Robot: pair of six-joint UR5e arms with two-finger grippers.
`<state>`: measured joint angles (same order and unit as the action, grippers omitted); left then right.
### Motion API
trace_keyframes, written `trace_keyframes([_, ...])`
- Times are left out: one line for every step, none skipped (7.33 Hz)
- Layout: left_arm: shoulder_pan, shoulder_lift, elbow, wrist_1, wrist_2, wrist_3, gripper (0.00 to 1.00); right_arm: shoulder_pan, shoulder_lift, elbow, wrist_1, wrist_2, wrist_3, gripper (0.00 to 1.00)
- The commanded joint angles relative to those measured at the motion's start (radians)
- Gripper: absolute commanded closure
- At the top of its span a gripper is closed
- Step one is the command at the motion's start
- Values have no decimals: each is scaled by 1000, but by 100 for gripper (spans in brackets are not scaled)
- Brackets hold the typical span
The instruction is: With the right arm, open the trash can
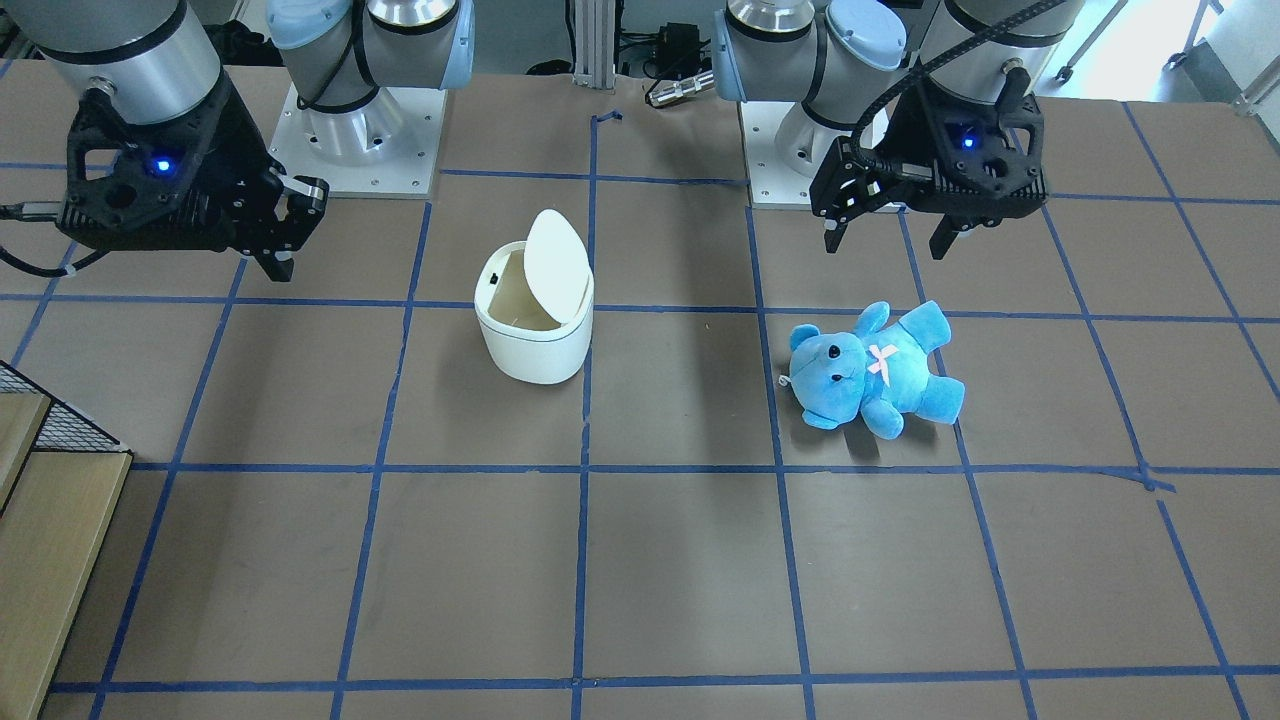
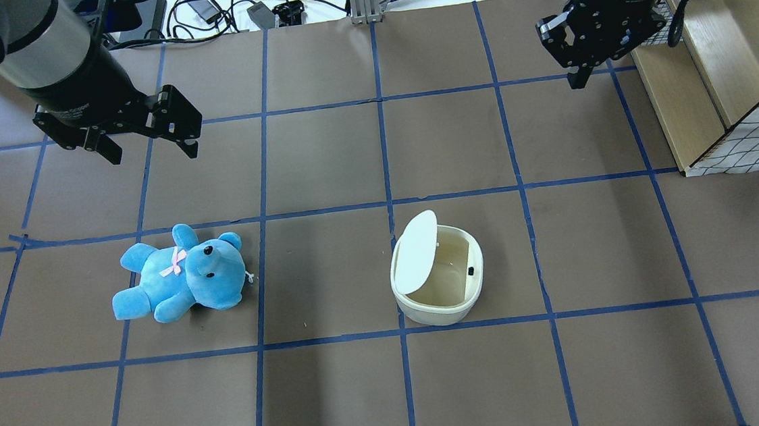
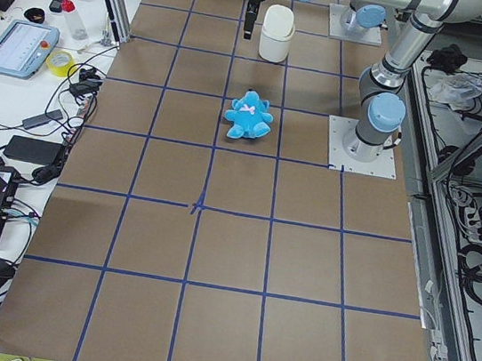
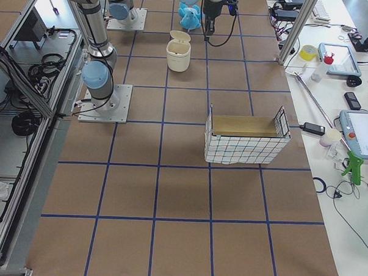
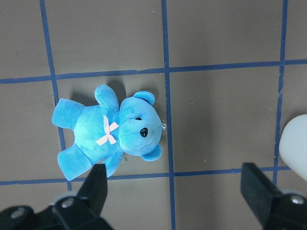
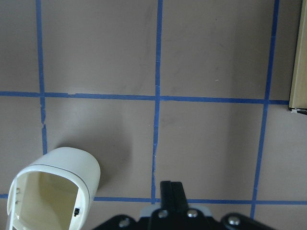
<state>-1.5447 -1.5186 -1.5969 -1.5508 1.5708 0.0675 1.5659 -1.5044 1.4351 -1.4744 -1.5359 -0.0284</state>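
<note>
The white trash can (image 1: 530, 355) stands near the table's middle with its flip lid (image 1: 556, 262) raised and its beige inside showing. It also shows in the overhead view (image 2: 438, 313) and at the lower left of the right wrist view (image 6: 72, 165). My right gripper (image 2: 576, 79) is shut and empty. It hangs high above the table, well away from the can, near the basket. In the right wrist view its fingers (image 6: 171, 188) are pressed together. My left gripper (image 2: 151, 150) is open and empty, above and behind the blue plush bear (image 2: 181, 272).
A wooden basket with wire-mesh sides (image 2: 714, 78) stands at the table's edge on my right, close to the right gripper. The bear (image 1: 870, 370) lies on its back on my left half. Blue tape lines grid the brown table. Cables and tools lie beyond the far edge.
</note>
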Motion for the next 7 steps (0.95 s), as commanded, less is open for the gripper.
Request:
trace_keyframes([0,0,0,0,0,0,0,0,-1,4,58,39,34,100])
trace_keyframes([0,0,0,0,0,0,0,0,1,5,127,22,35,100])
trace_keyframes([0,0,0,0,0,0,0,0,3,2,132,17,35,100])
trace_keyframes([0,0,0,0,0,0,0,0,3,-1,128,17,35,100])
trace_keyframes([0,1,0,0,0,0,0,-1,3,-1,125,16,35,100])
trace_keyframes([0,0,0,0,0,0,0,-1,3,1,123,14,27,66])
trace_keyframes([0,0,0,0,0,0,0,-1,4,2,123,14,24,49])
